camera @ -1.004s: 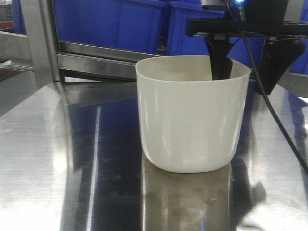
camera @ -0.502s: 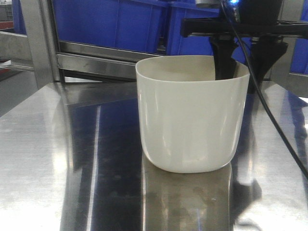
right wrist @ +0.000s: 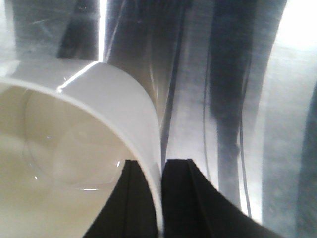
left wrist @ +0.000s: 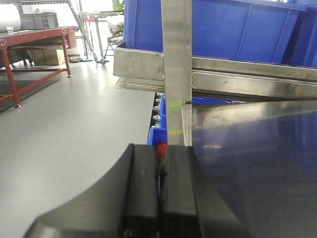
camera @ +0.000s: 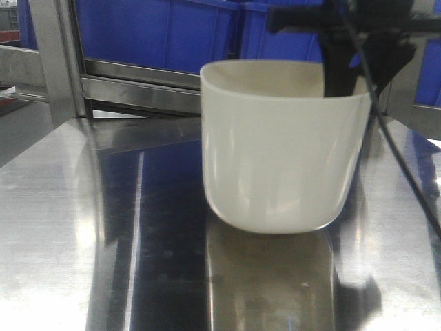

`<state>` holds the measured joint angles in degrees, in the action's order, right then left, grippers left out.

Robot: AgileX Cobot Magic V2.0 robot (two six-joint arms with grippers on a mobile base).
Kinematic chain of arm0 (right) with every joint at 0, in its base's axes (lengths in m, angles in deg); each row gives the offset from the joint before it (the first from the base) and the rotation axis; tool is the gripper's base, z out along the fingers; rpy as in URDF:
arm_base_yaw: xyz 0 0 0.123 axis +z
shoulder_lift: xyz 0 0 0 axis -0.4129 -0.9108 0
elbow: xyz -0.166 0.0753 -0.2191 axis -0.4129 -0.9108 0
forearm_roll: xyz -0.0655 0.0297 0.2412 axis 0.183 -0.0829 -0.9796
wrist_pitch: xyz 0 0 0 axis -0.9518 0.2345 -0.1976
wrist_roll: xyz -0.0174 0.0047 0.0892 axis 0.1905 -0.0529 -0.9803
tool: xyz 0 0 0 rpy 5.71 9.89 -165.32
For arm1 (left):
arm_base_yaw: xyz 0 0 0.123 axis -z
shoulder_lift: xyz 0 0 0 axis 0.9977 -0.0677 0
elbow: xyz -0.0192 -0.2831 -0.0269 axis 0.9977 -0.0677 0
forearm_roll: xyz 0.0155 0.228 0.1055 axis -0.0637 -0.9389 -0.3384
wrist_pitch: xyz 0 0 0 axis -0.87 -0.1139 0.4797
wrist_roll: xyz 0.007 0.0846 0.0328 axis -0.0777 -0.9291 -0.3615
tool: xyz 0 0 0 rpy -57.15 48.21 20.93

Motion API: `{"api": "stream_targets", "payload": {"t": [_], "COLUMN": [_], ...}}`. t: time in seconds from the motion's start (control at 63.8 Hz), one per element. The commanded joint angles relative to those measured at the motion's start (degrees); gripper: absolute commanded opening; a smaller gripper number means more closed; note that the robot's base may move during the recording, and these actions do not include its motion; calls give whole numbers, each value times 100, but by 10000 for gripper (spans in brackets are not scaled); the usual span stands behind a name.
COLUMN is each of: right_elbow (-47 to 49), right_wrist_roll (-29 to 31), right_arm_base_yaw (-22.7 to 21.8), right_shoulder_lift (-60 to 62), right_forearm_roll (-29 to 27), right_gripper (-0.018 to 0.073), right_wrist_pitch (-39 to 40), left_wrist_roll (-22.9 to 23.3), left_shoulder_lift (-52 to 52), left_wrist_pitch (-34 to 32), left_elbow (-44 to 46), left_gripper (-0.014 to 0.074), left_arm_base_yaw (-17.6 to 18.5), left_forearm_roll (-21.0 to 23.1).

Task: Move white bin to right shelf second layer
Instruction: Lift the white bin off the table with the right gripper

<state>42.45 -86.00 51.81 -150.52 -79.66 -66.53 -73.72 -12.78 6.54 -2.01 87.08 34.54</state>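
The white bin [camera: 282,158] hangs tilted a little above the shiny steel tabletop [camera: 89,241], its base off the surface. My right gripper [camera: 348,69] is shut on the bin's far right rim, one finger inside and one outside. In the right wrist view the cream wall [right wrist: 143,114] runs between the two black fingers of the right gripper [right wrist: 159,163]. My left gripper [left wrist: 161,148] is shut with nothing in it, low beside the table's left edge, facing a steel upright [left wrist: 176,69]. The right shelf second layer is out of view.
Blue crates [camera: 158,31] stand on the steel rack rails [camera: 138,86] right behind the bin. A rack post [camera: 52,55] rises at the left. A black cable [camera: 406,179] hangs from the right arm. Beyond the table's left side are grey floor [left wrist: 64,129] and a red-legged bench [left wrist: 34,39].
The right gripper's outer finger closed in onto the bin's rim. The bin then rose off the tabletop and shifted slightly right, tilting a little.
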Motion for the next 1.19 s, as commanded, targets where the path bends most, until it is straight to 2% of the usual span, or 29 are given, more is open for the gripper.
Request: {"api": "stream_targets", "payload": {"t": [0.0, 0.267, 0.502, 0.643, 1.176], "right_elbow": [-261, -1526, -2446, -2927, -3120], "right_wrist_roll": [-7, -7, -30, -74, -74], "right_arm_base_yaw": [-31, -31, -31, -31, -31], "right_shoulder_lift": [792, 2378, 3764, 4261, 4659], "right_forearm_roll": [119, 118, 108, 114, 120], "right_gripper": [59, 59, 59, 59, 59], "right_wrist_pitch": [53, 77, -227, -179, -117], "left_wrist_roll": [15, 15, 15, 15, 15], "left_shoulder_lift": [87, 87, 87, 87, 87], "left_wrist_pitch": [-490, -490, -490, -490, -490], "left_elbow": [-211, -211, -211, -211, -211], "left_gripper": [85, 85, 85, 85, 85], "left_arm_base_yaw": [31, 31, 31, 31, 31], "left_forearm_roll": [35, 35, 35, 35, 35]}}
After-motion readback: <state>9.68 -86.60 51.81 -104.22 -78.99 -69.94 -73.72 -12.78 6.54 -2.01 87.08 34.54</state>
